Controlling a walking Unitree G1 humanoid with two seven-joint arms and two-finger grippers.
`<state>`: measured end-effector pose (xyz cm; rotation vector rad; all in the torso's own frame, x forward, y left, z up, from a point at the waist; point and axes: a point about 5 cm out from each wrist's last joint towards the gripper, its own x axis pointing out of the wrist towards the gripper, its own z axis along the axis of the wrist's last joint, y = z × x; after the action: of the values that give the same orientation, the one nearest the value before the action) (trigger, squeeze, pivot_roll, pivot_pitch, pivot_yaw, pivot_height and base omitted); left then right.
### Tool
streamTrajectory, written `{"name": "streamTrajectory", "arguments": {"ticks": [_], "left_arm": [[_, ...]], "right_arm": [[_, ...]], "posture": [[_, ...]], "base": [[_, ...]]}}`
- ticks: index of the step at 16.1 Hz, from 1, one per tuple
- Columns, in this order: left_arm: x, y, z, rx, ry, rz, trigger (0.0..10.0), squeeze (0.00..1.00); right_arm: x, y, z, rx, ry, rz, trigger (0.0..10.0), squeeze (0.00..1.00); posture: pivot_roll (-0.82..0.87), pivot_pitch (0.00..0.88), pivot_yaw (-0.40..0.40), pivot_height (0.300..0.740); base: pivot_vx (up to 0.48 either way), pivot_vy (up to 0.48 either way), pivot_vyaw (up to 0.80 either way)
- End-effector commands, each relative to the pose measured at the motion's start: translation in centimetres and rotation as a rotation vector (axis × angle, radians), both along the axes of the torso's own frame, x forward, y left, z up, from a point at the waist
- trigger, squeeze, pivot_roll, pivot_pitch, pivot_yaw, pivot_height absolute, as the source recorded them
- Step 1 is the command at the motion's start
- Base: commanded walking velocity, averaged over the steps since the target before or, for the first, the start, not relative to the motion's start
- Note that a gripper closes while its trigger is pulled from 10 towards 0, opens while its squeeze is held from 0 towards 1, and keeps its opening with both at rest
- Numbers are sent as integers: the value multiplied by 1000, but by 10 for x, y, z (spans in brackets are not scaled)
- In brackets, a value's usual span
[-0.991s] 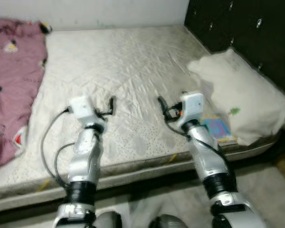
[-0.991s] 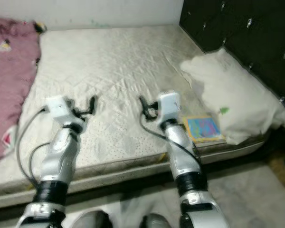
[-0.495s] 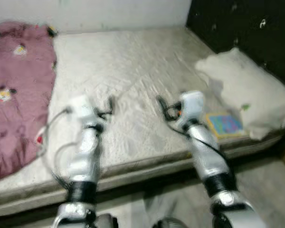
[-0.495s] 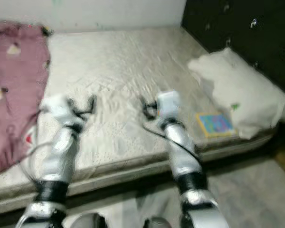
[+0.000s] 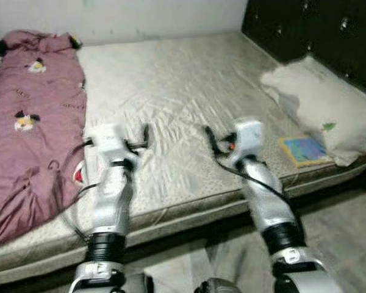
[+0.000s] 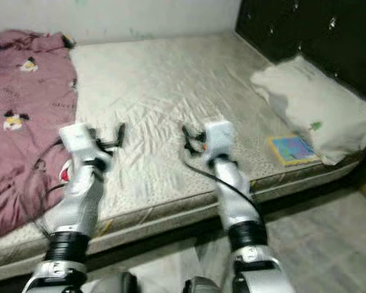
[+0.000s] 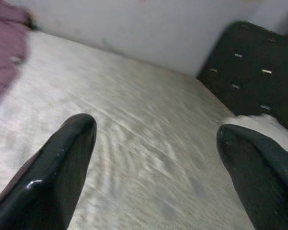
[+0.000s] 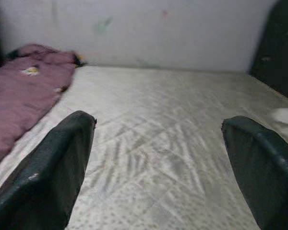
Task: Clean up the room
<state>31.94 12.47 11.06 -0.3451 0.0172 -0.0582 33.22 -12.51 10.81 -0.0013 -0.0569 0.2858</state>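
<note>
Both grippers, left (image 5: 145, 135) and right (image 5: 208, 135), hung wide open and empty over the mattress (image 5: 183, 91); the blanket (image 5: 30, 128) lay left, the book (image 5: 302, 149) right beside the pillow (image 5: 320, 107), so a blurred reach could likely miss either

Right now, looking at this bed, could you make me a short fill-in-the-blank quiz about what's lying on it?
1. The crumpled blanket on the mattress is ____ in colour.
2. The colourful book lies right beside the white ____.
3. The left gripper and the right gripper both hang above the mattress with fingers ____, holding nothing.

Missing words: pink; pillow; open
</note>
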Motion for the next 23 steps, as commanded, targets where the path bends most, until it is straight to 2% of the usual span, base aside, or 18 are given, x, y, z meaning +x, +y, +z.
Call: {"name": "streamTrajectory", "arguments": {"ticks": [1, 23], "left_arm": [[1, 8, 2, 6, -4, 21, 10000, 0], [3, 9, 1, 27, 0, 30, 10000, 0]], "right_arm": [[3, 7, 10, 11, -34, 17, 10000, 0], [3, 11, 10, 2, -45, 44, 10000, 0]], "posture": [[-14, 4, -50, 740], [-9, 0, -46, 740]], "base": [[0, 469, 0], [0, 469, 0]]}}
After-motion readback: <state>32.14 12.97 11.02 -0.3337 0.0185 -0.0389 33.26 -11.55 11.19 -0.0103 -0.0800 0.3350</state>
